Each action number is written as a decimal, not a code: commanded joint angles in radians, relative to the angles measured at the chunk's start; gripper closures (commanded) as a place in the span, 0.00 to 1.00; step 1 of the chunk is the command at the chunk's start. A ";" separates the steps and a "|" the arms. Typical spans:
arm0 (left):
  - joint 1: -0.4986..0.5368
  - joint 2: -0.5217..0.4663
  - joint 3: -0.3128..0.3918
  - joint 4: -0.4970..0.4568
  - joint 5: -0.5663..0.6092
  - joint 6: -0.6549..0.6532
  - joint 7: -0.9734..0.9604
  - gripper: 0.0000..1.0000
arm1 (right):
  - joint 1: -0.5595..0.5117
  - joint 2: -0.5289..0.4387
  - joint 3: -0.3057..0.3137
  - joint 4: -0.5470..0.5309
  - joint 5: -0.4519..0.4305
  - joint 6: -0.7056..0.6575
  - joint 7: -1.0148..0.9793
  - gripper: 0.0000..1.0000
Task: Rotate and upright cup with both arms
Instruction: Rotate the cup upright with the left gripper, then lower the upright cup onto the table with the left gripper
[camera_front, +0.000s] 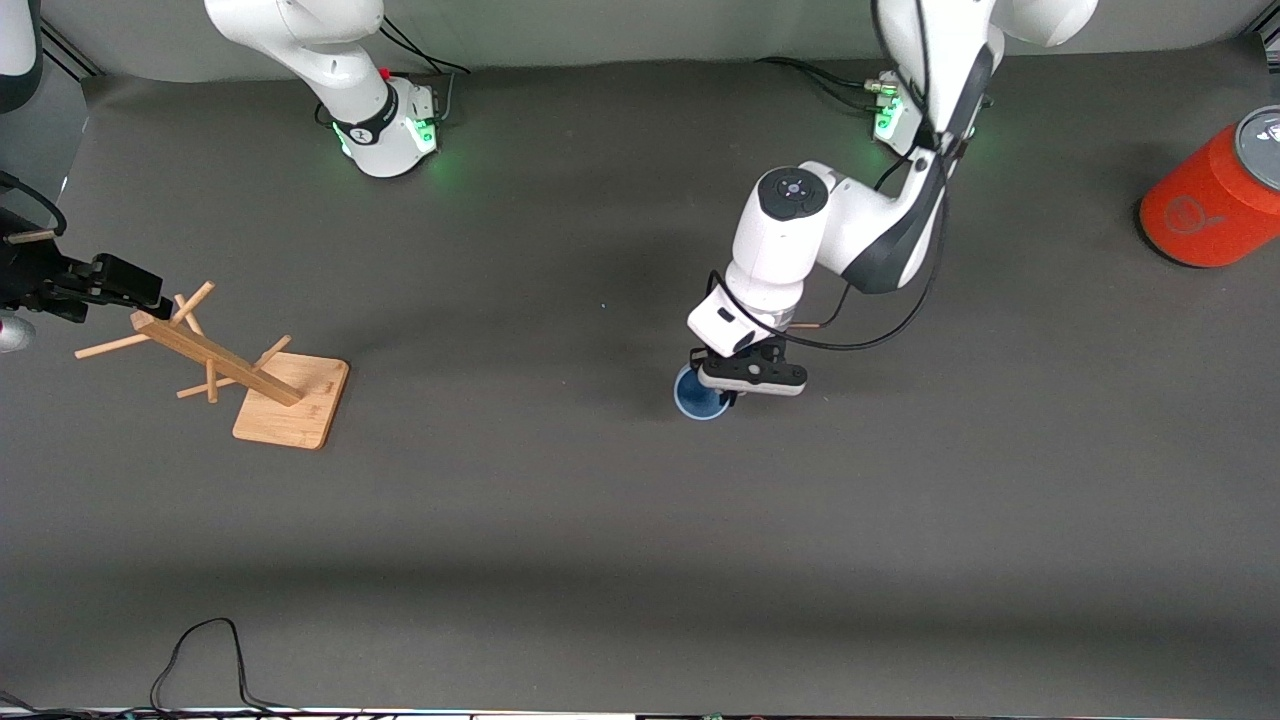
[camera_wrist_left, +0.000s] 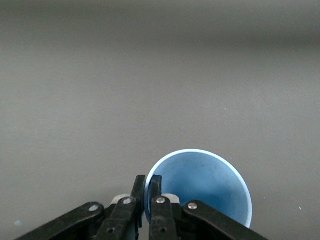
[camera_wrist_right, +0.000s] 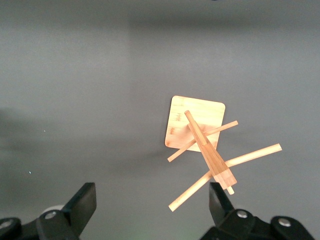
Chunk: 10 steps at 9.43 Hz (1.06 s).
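Grey matte tabletop (camera_front: 560, 520). Small pale-blue tapered plastic cup (camera_wrist_left: 205, 192) is held upright above mid-table, well apart from the bamboo peg stand (camera_front: 262, 385). Left gripper (camera_wrist_left: 148, 187) pinches the cup's rim wall. Right gripper (camera_wrist_right: 150, 202), fingers spread, waits over the stand.

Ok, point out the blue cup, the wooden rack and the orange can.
cup (camera_wrist_left: 205, 187), left wrist view, inner wall.
wooden rack (camera_front: 300, 395), front view, flat base.
orange can (camera_front: 1205, 205), front view, its side.

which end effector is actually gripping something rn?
The left end effector: shut on the rim of the blue cup above mid-table. The right end effector is open above the wooden rack, holding nothing.
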 joint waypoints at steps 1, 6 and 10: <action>-0.013 -0.002 0.021 -0.104 0.012 0.184 -0.026 1.00 | 0.008 -0.015 -0.012 -0.014 0.026 0.014 -0.010 0.00; -0.249 0.108 0.250 -0.160 0.023 0.326 -0.026 1.00 | 0.008 -0.015 -0.015 -0.018 0.041 0.026 -0.010 0.00; -0.386 0.174 0.381 -0.160 0.006 0.382 -0.032 1.00 | 0.008 -0.015 -0.015 -0.018 0.040 0.026 -0.010 0.00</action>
